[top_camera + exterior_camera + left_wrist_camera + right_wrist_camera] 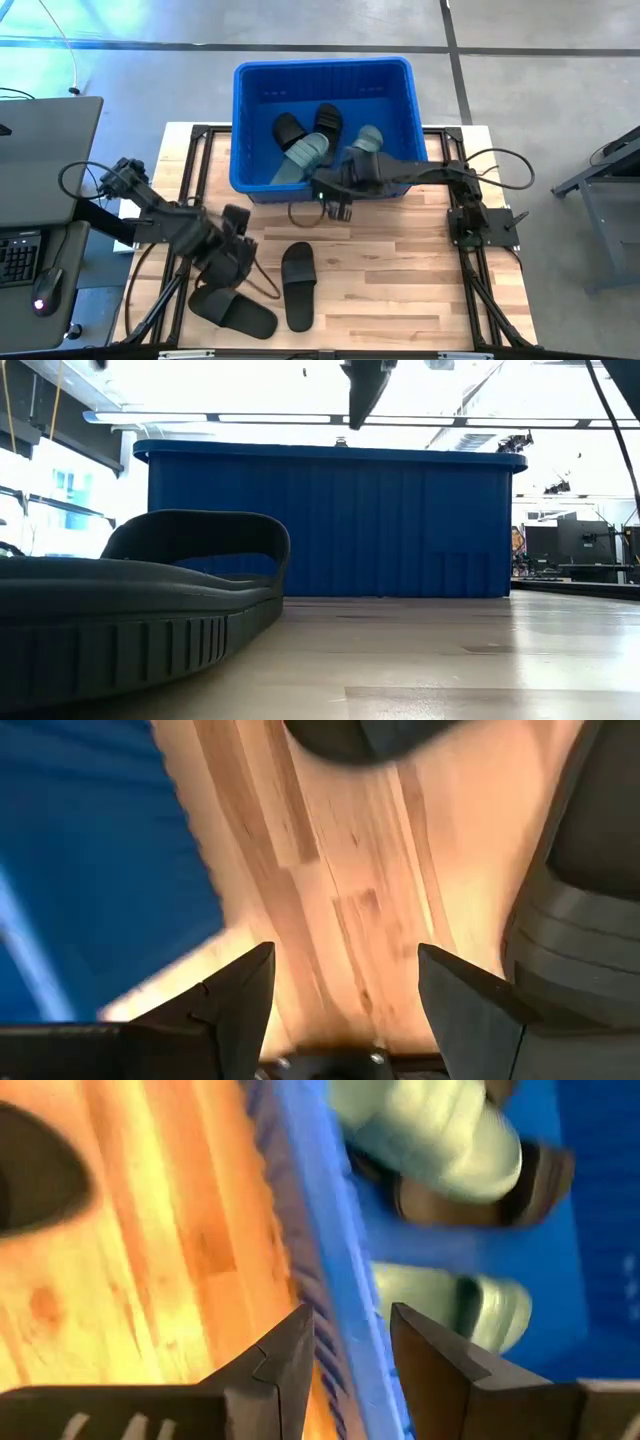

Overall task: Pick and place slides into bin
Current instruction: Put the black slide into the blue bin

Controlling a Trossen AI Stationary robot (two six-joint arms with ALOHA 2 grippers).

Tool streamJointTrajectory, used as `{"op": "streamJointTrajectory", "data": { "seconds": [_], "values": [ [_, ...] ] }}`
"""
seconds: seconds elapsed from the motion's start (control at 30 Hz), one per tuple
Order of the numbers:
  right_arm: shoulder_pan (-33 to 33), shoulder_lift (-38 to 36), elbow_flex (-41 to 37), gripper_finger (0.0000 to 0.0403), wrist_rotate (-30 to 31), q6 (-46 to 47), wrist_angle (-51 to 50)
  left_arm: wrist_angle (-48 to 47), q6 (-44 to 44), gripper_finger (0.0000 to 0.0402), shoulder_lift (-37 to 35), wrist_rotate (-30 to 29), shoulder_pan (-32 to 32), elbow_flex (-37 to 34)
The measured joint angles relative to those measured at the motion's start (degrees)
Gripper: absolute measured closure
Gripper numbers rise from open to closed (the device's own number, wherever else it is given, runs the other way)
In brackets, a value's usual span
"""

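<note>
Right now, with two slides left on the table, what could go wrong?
The right tool hangs open over the bin's near rim; lowering could strike it. The left tool is open between two black slides; closing could grab neither. A cable lies beside them and could snag.

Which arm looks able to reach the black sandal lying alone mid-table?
Probably the left gripper: it hovers open just beside that black sandal, with bare table between them and nothing blocking.

Two dark jointed arms – black looping cables, left pincer (pixel 345 985) and right pincer (pixel 350 1345) with angular wedge-shaped fingers
</note>
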Motion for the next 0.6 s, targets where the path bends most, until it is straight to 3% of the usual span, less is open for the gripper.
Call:
{"op": "streamJointTrajectory", "data": {
  "seconds": [0.13,0.27,0.5,0.6],
  "values": [
    [3.39,0.00,0.00,0.0279,4.79,-1.40,3.28,5.11,-6.44,0.0172,0.31,-2.32,-3.91,-6.12],
    [5.42,0.00,0.00,0.0279,9.72,-5.18,5.79,17.64,-10.69,0.0172,0.28,-6.32,-6.03,-10.77],
    [6.41,0.00,0.00,0.0279,11.48,-0.98,7.78,47.76,-5.51,0.0172,2.71,-8.53,-6.40,-20.03],
    [6.72,0.00,0.00,0.0279,11.28,0.45,7.61,56.20,-0.99,0.0172,5.66,-10.72,-6.39,-22.40]
  ]
}}
